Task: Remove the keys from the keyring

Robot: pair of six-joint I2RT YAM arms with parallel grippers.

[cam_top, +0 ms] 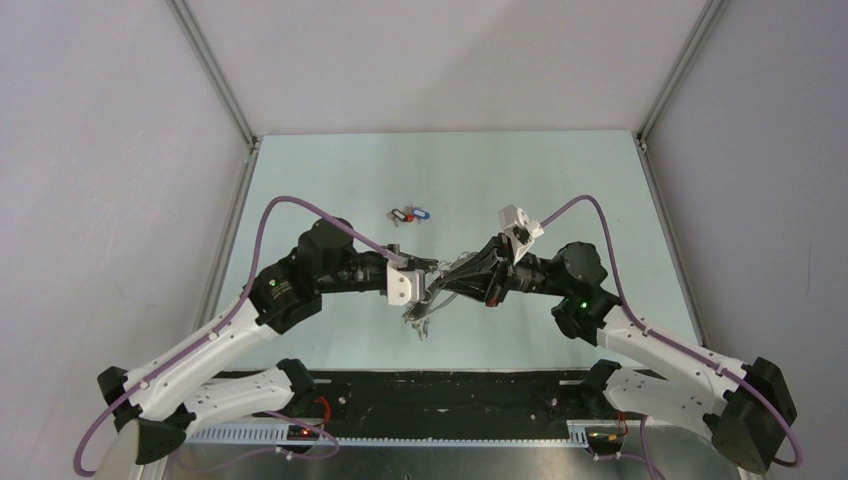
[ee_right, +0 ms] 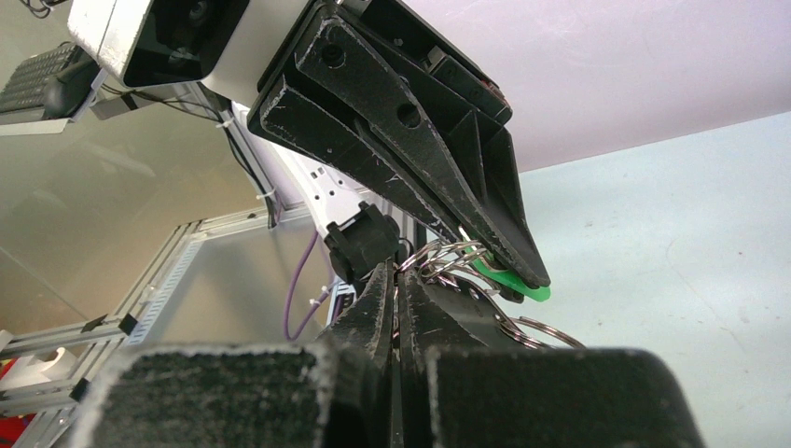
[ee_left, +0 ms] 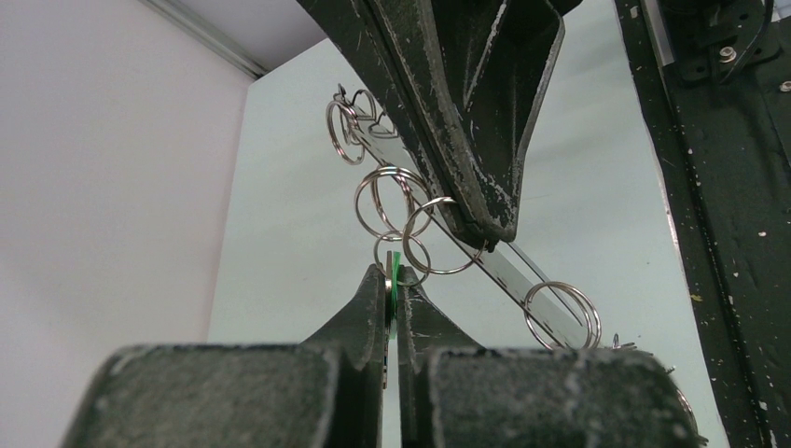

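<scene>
Where the two arms meet above the middle of the tabletop (cam_top: 330, 170), we find the keyring (ee_left: 520, 274) held in the air between them, clear of the surface. From the left wrist we see it as a flat grey band running from 11 o'clock to 4 o'clock, strung with small silvery rings (ee_left: 405, 231). The right fingers (ee_left: 466, 140) come down from 12 o'clock and are pressed together on that band, gripping it near its middle. The left fingers (ee_left: 371, 308), rising from 6 o'clock, are pinched narrow on a thin green tab (ee_left: 395, 280) that sits among the rings just beside the band; whether a key blade follows it we cannot tell. In the top view the left arm reaches in from 9 o'clock and the right from 3 o'clock, and a loose cluster of keys (cam_top: 408, 214) with blue, red and black heads lies on the tabletop at 12 o'clock from the keyring, well apart from it
</scene>
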